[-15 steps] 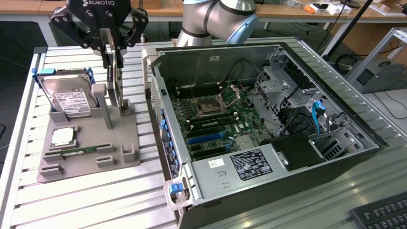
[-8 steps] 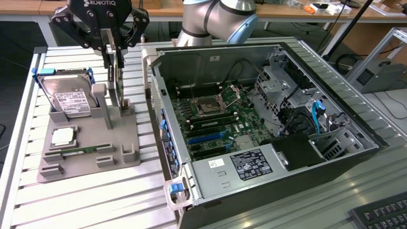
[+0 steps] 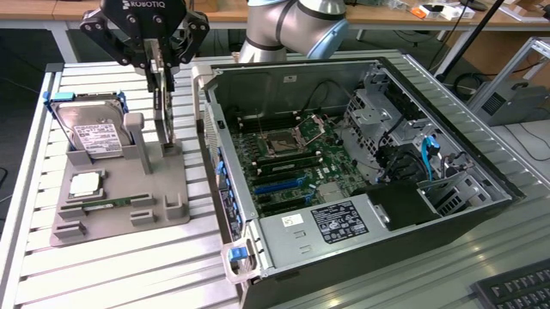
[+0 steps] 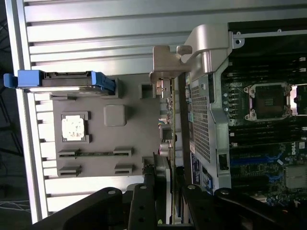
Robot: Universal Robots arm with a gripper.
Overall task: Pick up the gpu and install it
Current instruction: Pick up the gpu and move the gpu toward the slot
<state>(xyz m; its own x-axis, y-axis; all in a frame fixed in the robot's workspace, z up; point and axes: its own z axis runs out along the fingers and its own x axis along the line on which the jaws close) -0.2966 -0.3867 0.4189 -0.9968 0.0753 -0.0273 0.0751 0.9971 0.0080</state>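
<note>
Evidently, at the exterior view's upper left, the gripper (image 3: pixel 160 63) pinches the top edge of the gpu (image 3: pixel 164 116), upright and already lifted clear of its grey holder (image 3: pixel 165 187).

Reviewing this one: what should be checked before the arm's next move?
1. Gripper closed on the thin green gpu card with silver end bracket: ok.
2. Card upright, lower edge clear above the grey plastic holder tray: ok.
3. Black computer case open, motherboard exposed: ok.
4. Blue expansion slots free of cards: ok.
5. Silver hard drive with white label apart from card: ok.
6. Card square in the grip: cannot tell.
</note>
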